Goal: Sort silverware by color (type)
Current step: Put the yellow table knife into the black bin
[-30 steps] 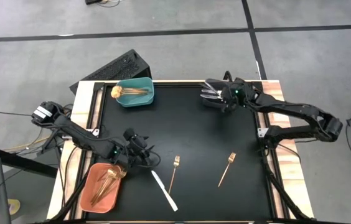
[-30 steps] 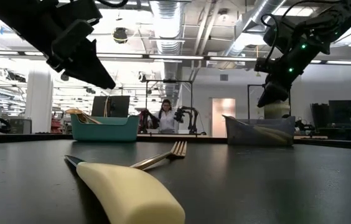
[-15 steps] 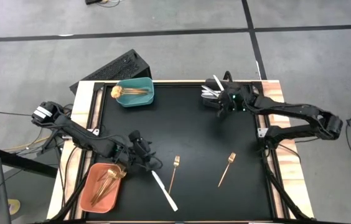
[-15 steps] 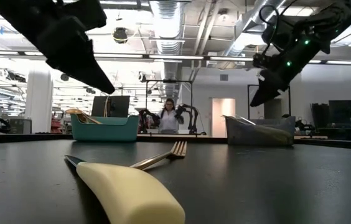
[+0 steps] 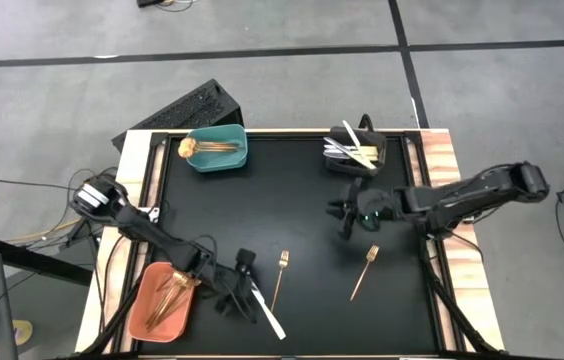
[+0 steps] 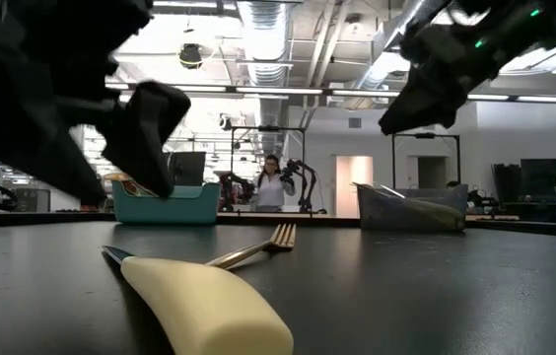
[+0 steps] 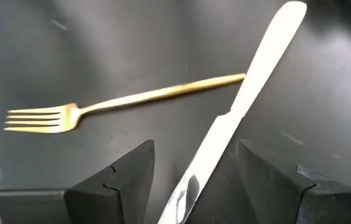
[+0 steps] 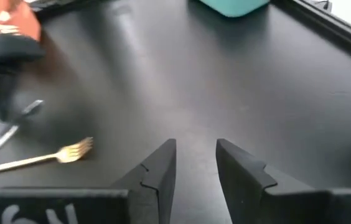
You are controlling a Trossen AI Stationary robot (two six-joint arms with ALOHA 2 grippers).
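Observation:
A silver-white knife (image 5: 264,307) lies flat on the black mat near the front edge. My left gripper (image 5: 242,285) is open and low over the knife's blade end (image 7: 191,180), one finger on either side of it, touching nothing. A gold fork (image 7: 132,99) lies just beyond the knife, and another gold fork (image 5: 365,270) lies further right. My right gripper (image 5: 343,220) hangs above the mat right of centre, its fingers (image 8: 163,168) a little apart with nothing between them.
An orange bin (image 5: 152,310) with copper pieces stands at the front left. A teal bin (image 5: 217,158) with gold pieces is at the back left, and a black bin (image 5: 354,150) with white pieces at the back right. A gold fork lies on the mat between the two arms.
My left gripper has swung from beside the orange bin toward the table's right and near edge, sunk, and rolled until its fingers straddle the knife's blade. My right gripper has left the black bin and travelled toward the near edge, to above the mat right of centre.

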